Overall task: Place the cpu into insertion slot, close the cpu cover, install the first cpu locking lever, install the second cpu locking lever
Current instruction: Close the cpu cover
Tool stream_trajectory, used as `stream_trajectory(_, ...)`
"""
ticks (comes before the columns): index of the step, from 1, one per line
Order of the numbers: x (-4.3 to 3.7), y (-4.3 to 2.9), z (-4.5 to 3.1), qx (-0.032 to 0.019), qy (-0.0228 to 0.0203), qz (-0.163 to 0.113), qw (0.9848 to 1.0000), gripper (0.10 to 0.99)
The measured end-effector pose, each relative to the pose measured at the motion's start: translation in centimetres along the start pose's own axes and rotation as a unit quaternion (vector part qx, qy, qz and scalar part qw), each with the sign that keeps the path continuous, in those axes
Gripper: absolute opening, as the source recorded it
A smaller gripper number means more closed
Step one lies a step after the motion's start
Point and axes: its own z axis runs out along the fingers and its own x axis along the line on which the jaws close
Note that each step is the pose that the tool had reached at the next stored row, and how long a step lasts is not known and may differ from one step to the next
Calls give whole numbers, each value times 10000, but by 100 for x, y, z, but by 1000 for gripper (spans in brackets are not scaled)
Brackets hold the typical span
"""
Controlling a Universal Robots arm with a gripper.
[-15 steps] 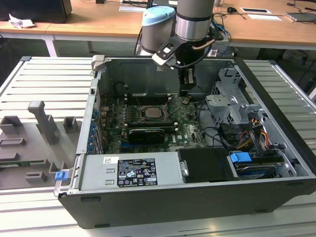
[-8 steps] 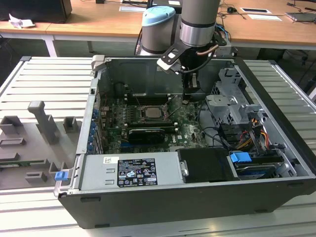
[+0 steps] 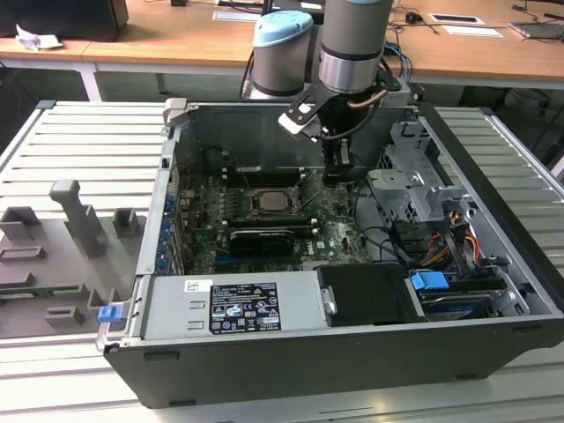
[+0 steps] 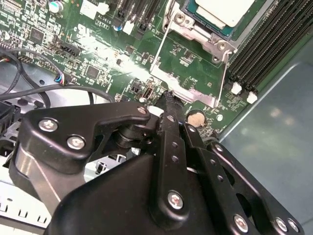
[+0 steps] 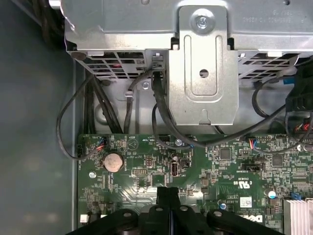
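tool [image 3: 337, 167] vertical, beside insertion slot [image 3: 275, 200]

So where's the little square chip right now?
The cpu sits in the insertion slot on the green motherboard, to the exterior view's left of the gripper and next to the black graphics card.

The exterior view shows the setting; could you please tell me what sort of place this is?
Probably a robotics lab or test workshop: an opened computer case lies on a ribbed metal table, a robot arm reaches into it, and wooden office desks stand behind.
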Motion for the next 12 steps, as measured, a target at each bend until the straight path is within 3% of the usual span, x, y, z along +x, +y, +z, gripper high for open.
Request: stream_trajectory(12, 0, -42, -1, 0, 0, -1, 10000, 106)
